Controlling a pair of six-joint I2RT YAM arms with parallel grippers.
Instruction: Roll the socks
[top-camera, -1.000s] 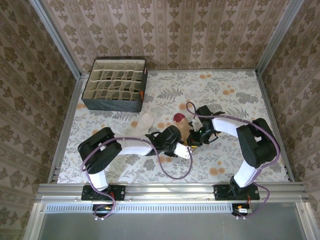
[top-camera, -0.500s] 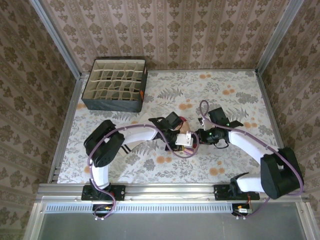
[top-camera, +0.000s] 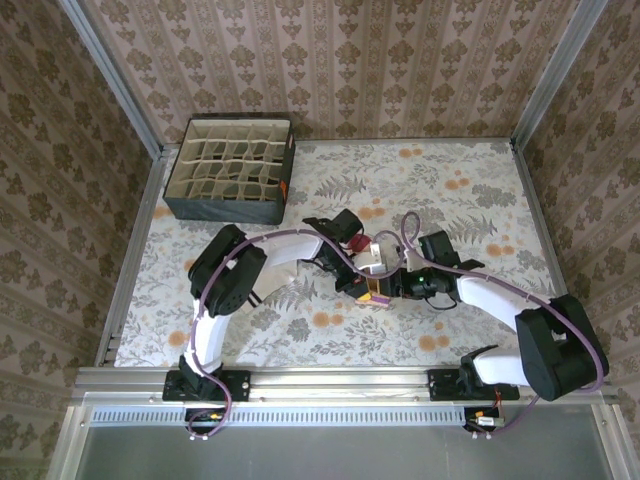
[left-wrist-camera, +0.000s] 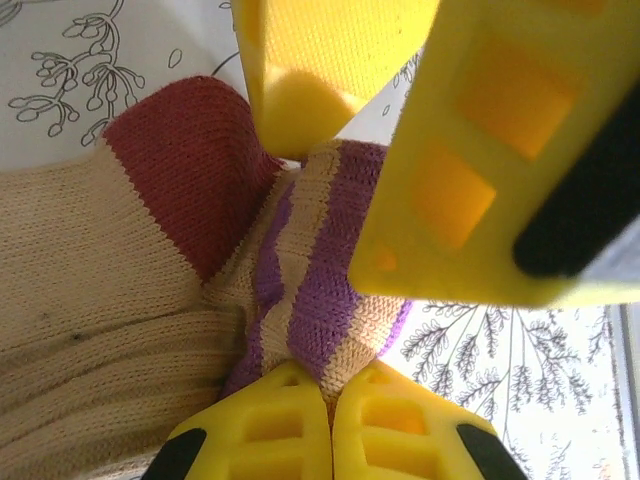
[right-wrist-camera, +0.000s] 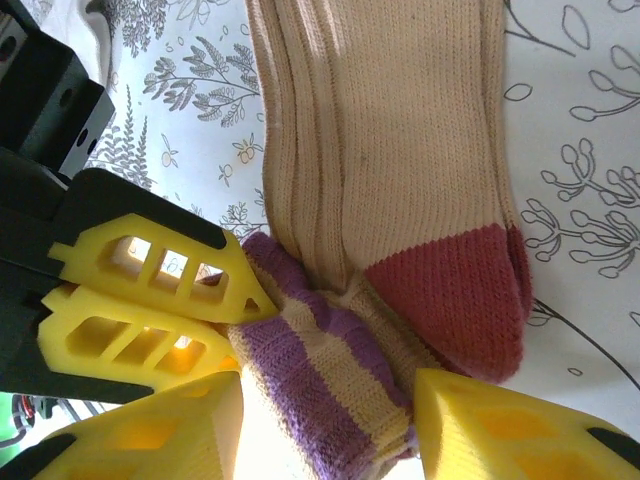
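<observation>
Mid-bench, the tan sock (right-wrist-camera: 400, 150) lies lengthwise away from the right hand (right-wrist-camera: 330, 430), whose spread fingers straddle its striped cuff (right-wrist-camera: 330, 380). The left hand (left-wrist-camera: 330, 300) seems clenched on that cuff.

— Where's the tan sock (right-wrist-camera: 400, 170)?
— Flat on the floral cloth, ribbed leg stretched out, maroon heel patch (left-wrist-camera: 185, 165) showing.
— And its cuff?
— The purple-striped cuff (right-wrist-camera: 320, 375) is folded back over the heel end, bunched into 1 small lump.
</observation>
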